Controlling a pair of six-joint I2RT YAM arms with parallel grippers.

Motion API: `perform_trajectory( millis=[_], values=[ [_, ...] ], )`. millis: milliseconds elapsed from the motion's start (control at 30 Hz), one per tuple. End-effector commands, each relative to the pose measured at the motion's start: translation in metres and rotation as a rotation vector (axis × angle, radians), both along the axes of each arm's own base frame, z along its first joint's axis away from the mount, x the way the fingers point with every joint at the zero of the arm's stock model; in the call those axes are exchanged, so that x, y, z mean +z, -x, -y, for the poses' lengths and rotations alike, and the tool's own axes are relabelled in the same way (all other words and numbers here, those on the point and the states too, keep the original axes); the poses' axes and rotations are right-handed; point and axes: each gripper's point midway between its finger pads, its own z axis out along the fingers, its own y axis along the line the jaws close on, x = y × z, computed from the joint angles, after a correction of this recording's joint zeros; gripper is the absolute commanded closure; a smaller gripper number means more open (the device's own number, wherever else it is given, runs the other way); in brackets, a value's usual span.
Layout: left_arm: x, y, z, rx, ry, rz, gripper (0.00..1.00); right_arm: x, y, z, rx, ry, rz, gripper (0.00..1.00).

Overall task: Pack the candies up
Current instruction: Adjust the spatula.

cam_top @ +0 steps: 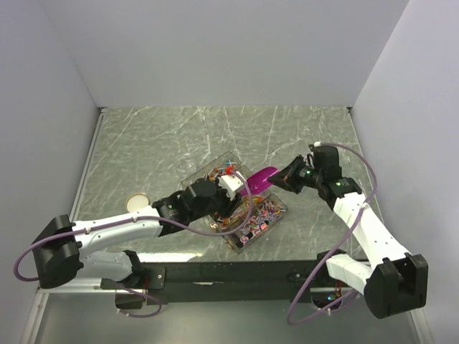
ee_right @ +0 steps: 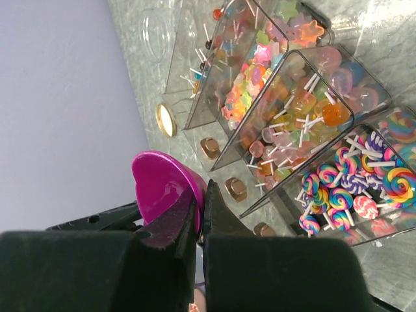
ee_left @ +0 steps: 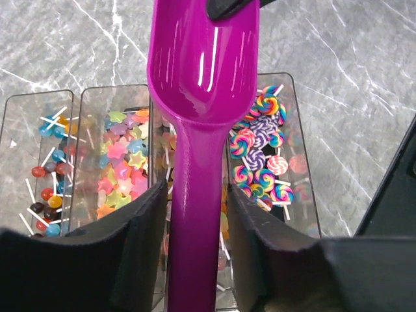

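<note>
The candies [ee_left: 120, 162] lie sorted in a clear divided tray [ee_left: 304, 149]: ball lollipops, star sweets and swirl lollipops [ee_left: 263, 156], also seen as candies [ee_right: 286, 110] in the right wrist view. A magenta scoop [cam_top: 259, 179] hangs over the tray [cam_top: 281, 210], its bowl empty. My right gripper [ee_right: 200, 195] is shut on the rim of the scoop [ee_right: 159, 182]. My left gripper [ee_left: 197, 195] straddles the handle of the scoop [ee_left: 201, 58], jaws open, with a narrow gap still showing on the right side.
A round tan lid [cam_top: 138, 203] lies on the marble table left of the tray, behind my left arm. A clear container [ee_right: 159, 29] stands just beyond the tray. White walls close in the table on three sides.
</note>
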Motion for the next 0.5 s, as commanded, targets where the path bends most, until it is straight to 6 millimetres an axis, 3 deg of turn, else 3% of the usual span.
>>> perform_trajectory(
  millis=[0, 200, 467],
  values=[
    [0.013, 0.004, 0.002, -0.028, 0.056, 0.013, 0.55, 0.005, 0.002, -0.009, 0.039, -0.044, 0.011, 1.00],
    [0.025, 0.005, -0.003, -0.036, 0.100, 0.012, 0.57, -0.005, 0.003, -0.007, 0.041, -0.029, -0.016, 1.00],
    [0.033, 0.011, -0.007, -0.054, 0.158, -0.003, 0.69, -0.020, 0.009, -0.009, 0.048, -0.038, -0.076, 1.00]
  ],
)
